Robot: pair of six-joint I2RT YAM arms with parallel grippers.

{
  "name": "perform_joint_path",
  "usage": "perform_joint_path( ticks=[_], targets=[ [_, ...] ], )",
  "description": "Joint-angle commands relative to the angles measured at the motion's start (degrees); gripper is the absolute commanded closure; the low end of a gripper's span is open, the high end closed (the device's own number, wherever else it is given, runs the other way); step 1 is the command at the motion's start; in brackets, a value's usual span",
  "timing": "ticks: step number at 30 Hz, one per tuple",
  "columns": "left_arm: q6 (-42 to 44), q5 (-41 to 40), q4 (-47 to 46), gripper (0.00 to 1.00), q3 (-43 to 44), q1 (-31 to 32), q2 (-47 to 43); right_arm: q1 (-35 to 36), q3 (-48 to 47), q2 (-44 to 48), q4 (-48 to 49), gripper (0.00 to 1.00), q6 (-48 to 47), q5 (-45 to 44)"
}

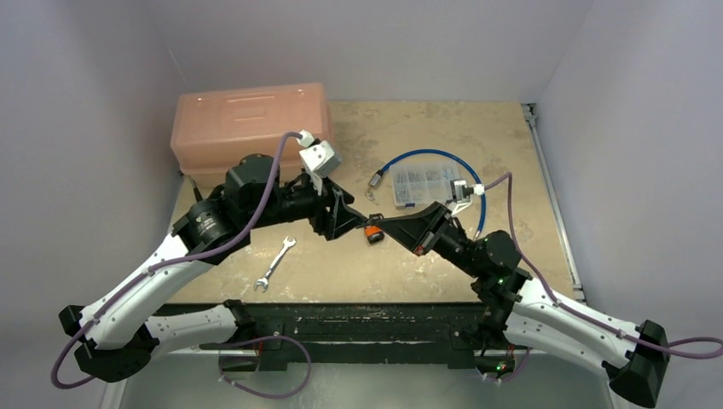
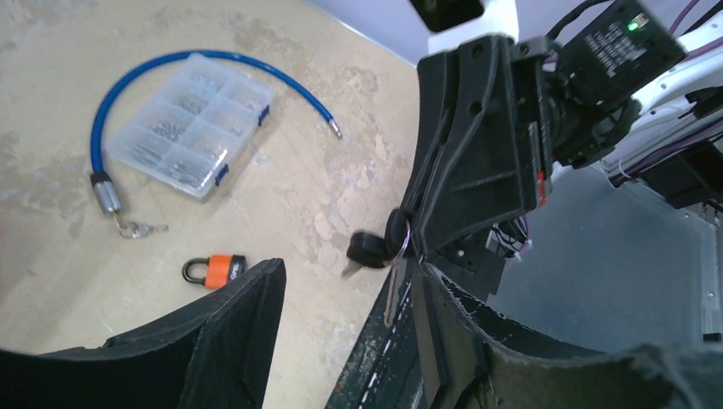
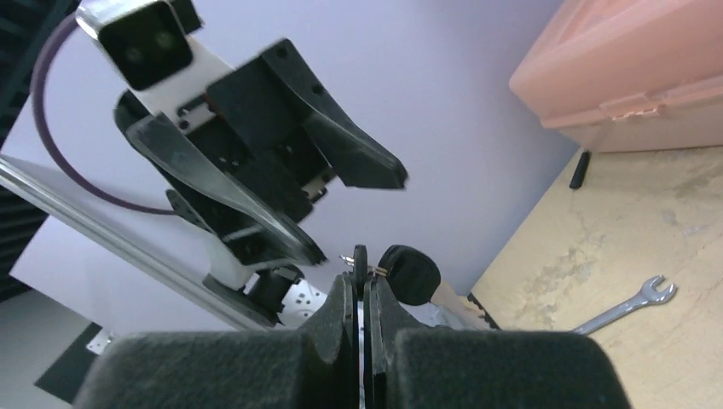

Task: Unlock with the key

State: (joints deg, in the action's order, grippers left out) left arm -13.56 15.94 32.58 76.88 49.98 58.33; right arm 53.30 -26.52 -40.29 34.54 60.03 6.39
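Start with the table (image 1: 511, 145): the pink toolbox (image 1: 247, 123) sits out at 10 o'clock, well away from the action. The left arm (image 1: 170, 260) and the right arm (image 1: 554, 311) both reach in and meet nose to nose at the centre.

At 1 o'clock is a clear organiser box (image 2: 187, 123) with a blue cable lock (image 2: 170, 64) looped round it, small keys of its own hanging at its barrel. A spanner (image 1: 274, 262) lies idle at 7 o'clock.

The orange padlock (image 2: 215, 271) lies flat at the table's centre, shackle shut, untouched between the two claws. Neither claw is on it.

The right gripper (image 3: 361, 281) is pinched tight on the key (image 3: 409, 273) up in the air. The black head dangles just beside the tips, and I cannot tell whether ring or blade is clamped. That looks like a poor hold for steering a blade.

The left gripper (image 1: 345, 220) gapes wide, facing the bunch. My read is a regrip or handover first, with the lock steadied after. The risk is that a swinging key slips free.
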Motion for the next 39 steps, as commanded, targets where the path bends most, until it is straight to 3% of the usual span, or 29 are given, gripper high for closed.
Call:
perform_joint_path(
  ticks=[1,16,22,34,39],
  targets=[
    [-6.09,1.03,-4.39,0.43,-3.96,-0.03,-1.49,0.14,-0.68,1.97,0.94,1.00,5.21,-7.09],
    [-14.65,7.02,-18.29,0.59,-10.79,-0.05,-2.61,0.14,-2.57,3.21,-2.27,1.00,4.66,-8.69],
    [-15.15,7.90,-19.16,0.64,-11.25,-0.05,-2.03,0.14,-2.65,3.62,-2.08,1.00,4.24,-8.95],
    [-15.31,7.39,-19.17,0.63,-12.81,-0.05,-1.68,0.14,-2.24,4.52,-1.41,1.00,3.80,-9.03],
    [-15.56,7.67,-19.79,0.71,-13.14,-0.01,-1.69,0.14,-2.38,4.45,-1.38,1.00,3.70,-8.79]
  ],
)
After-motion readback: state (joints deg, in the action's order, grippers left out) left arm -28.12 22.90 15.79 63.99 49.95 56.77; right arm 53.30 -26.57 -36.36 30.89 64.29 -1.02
